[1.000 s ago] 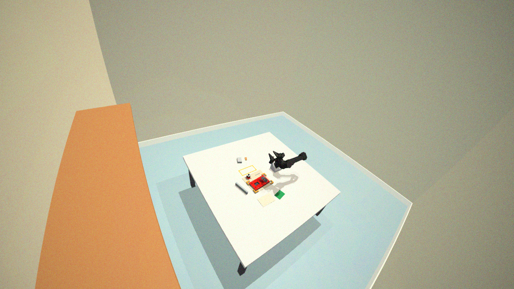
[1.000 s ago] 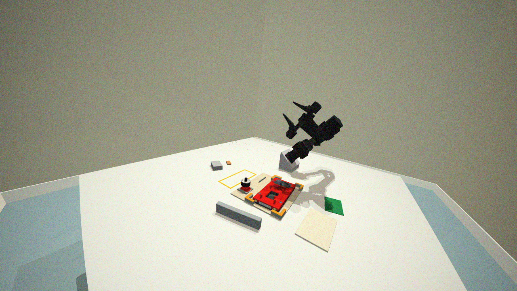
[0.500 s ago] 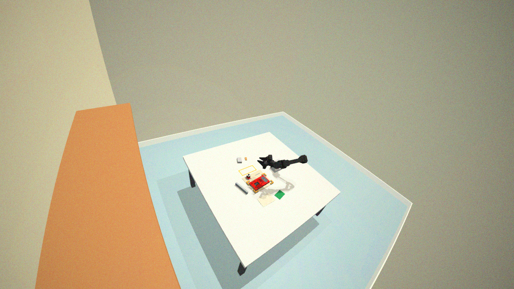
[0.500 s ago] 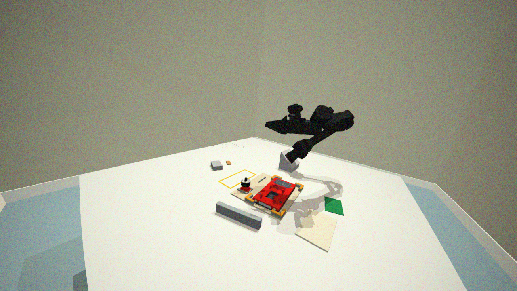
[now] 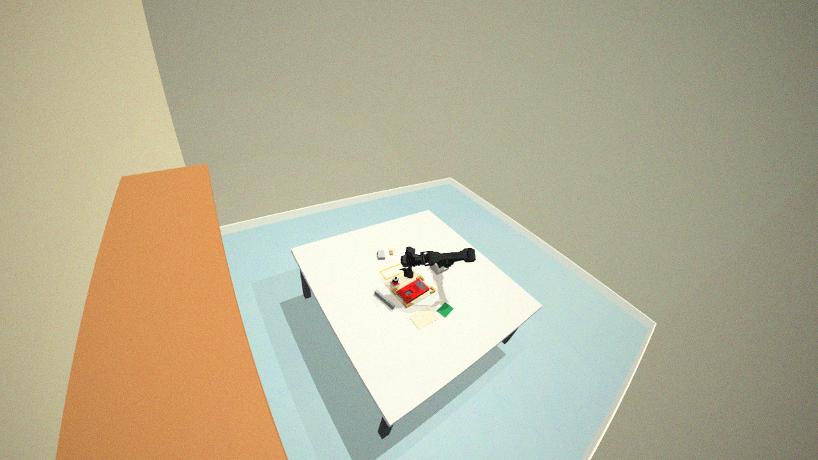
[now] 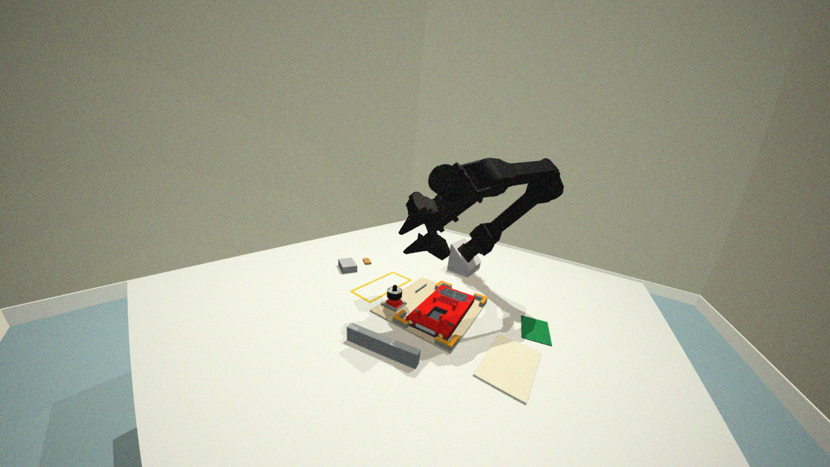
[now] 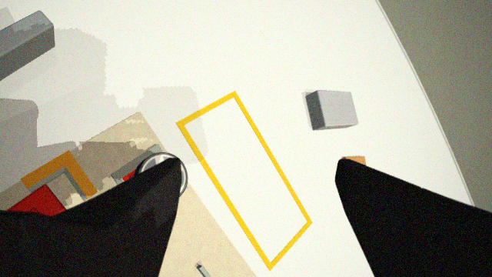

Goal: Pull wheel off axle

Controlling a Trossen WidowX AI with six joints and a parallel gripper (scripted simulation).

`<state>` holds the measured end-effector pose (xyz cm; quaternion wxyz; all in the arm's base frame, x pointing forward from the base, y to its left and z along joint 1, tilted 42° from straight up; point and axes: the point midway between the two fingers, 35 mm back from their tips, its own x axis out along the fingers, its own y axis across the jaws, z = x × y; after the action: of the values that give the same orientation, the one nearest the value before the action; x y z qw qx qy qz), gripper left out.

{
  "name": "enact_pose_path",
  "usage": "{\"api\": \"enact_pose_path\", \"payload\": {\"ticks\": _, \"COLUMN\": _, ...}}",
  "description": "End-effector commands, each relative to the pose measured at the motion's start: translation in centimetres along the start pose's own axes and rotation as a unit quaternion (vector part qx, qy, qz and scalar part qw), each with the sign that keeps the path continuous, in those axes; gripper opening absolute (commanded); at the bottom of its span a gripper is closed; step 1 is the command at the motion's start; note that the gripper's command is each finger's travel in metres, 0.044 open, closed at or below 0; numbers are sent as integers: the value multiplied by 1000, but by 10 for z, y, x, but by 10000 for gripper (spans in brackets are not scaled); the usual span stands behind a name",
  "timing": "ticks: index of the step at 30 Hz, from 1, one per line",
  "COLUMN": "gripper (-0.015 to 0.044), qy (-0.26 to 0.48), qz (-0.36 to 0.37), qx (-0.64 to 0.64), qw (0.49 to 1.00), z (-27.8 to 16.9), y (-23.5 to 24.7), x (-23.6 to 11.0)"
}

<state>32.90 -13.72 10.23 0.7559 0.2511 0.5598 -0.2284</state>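
The small black wheel (image 6: 391, 289) (image 5: 393, 279) sits on an upright axle on a red base (image 6: 395, 302), at the corner of a tan board (image 6: 409, 294) (image 7: 192, 231). In the wrist view only the wheel's light rim (image 7: 154, 159) shows, behind my left fingertip. The marked area is a yellow rectangle outline (image 6: 372, 281) (image 7: 206, 108) on the table just beside the wheel. My gripper (image 6: 404, 242) (image 7: 260, 169) (image 5: 406, 268) is open and empty. It hangs well above the table and points down at the marked area, with the wheel off to its left.
A red car body (image 6: 441, 307) lies on the tan board between orange corner pieces. A grey bar (image 6: 382, 345) (image 7: 23, 42) lies in front of the board. A grey cube (image 6: 347, 265) (image 7: 332, 109) and a small orange block (image 6: 366, 261) (image 7: 355, 158) lie beyond the rectangle. A green patch (image 6: 535, 331) and a cream sheet (image 6: 509, 366) lie to the right.
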Motion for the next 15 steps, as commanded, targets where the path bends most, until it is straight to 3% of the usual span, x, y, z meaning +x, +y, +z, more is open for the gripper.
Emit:
{"api": "enact_pose_path", "payload": {"ticks": 1, "gripper": 300, "qy": 83, "qz": 58, "qx": -78, "qw": 992, "z": -1, "y": 7, "x": 18}}
{"api": "enact_pose_path", "payload": {"ticks": 8, "gripper": 300, "qy": 187, "qz": 204, "qx": -182, "qw": 944, "z": -6, "y": 19, "x": 46}}
{"api": "enact_pose_path", "payload": {"ticks": 12, "gripper": 300, "qy": 211, "qz": 296, "qx": -215, "qw": 906, "z": -5, "y": 24, "x": 58}}
{"api": "enact_pose_path", "payload": {"ticks": 15, "gripper": 300, "qy": 212, "qz": 313, "qx": -219, "qw": 900, "z": -5, "y": 25, "x": 60}}
